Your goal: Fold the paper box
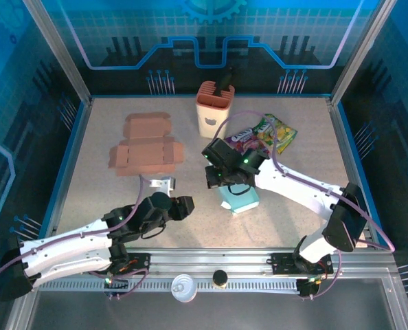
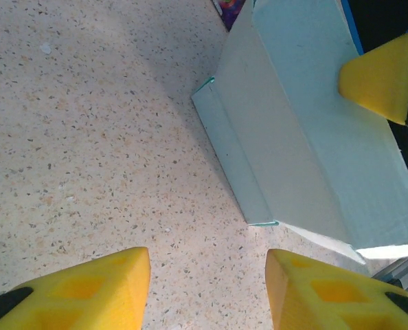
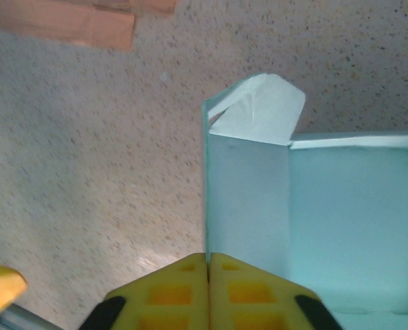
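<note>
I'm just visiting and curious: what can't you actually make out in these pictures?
- Top view: the right gripper covers much of the teal paper box.
- Right wrist view: the box runs off the right and bottom edges.
- Top view: the dark item in the pink holder is too small to name.
- Top view: print on the snack packets is too small to read.

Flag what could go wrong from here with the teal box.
1. The right pincer is shut on one thin wall of the teal paper box; a pull may crease or tear it, or the paper may slip out.
2. The corner flap curls loose beyond that wall and might fold the wrong way.
3. The left pincer is open beside the box, not touching it, so the box may slide on the table.
</note>
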Available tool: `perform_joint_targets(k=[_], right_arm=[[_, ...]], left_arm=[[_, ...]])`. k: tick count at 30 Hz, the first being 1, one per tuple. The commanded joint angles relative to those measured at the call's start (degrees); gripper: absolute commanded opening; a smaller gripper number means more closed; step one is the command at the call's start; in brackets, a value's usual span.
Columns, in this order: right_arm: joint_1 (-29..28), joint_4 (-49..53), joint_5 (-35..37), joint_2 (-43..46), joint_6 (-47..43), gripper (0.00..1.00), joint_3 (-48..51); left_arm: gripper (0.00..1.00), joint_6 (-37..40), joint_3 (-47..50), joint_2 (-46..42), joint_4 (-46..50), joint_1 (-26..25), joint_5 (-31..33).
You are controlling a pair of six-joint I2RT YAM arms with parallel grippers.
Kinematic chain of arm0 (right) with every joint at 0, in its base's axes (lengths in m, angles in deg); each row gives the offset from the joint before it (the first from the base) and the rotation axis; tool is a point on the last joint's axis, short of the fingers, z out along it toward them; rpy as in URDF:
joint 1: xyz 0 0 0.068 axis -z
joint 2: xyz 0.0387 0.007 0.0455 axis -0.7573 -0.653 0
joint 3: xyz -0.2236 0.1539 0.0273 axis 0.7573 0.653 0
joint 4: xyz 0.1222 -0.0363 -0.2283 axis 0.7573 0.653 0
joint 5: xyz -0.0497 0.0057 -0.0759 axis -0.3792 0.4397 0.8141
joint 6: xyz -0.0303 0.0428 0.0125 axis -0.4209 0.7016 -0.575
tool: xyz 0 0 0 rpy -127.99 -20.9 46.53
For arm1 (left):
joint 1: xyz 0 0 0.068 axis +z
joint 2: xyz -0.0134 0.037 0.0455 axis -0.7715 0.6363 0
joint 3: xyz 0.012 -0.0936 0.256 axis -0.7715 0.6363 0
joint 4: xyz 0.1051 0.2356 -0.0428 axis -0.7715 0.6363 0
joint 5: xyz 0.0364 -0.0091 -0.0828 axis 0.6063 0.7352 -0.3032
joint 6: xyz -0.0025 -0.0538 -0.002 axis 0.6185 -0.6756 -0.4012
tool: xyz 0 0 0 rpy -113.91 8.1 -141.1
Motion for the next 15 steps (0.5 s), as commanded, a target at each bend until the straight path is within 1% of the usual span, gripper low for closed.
perform_joint_targets(k=[1, 4, 6, 7, 9, 10, 12, 15], right_arm=[[0.8, -4.3, 1.7, 3.1, 6.8, 0.0, 2.6], [1.1, -5.3, 4.9, 5.3, 13.2, 0.0, 3.9], [1.3, -5.6, 8.1, 7.3, 20.4, 0.0, 5.0], [1.3, -5.7, 9.7, 8.4, 24.6, 0.0, 5.6], [1.4, -4.9, 14.4, 10.7, 36.9, 0.0, 7.2], [1.5, -3.4, 16.2, 11.4, 43.0, 0.0, 7.5], [2.5, 3.2, 18.1, 11.6, 55.2, 0.0, 5.6], [3.7, 16.6, 19.8, 8.6, 67.0, 0.0, -2.3]], left_arm=[[0.48, -0.1, 0.8, -1.2, 1.3, -0.3, 1.0], [0.48, -0.2, 1.1, -1.5, 1.4, -0.3, 0.7], [0.48, -0.2, 1.2, -1.7, 1.2, -0.3, 0.4], [0.48, -0.2, 1.2, -1.7, 1.2, -0.3, 0.4], [0.48, -0.2, 1.2, -1.7, 1.1, -0.4, 0.1], [0.48, -0.2, 1.2, -1.7, 1.1, -0.4, -0.1], [0.48, 0.0, 1.1, -1.7, 1.1, -0.3, -0.5], [0.48, 0.1, 1.2, -1.5, 1.2, -0.4, -1.1]])
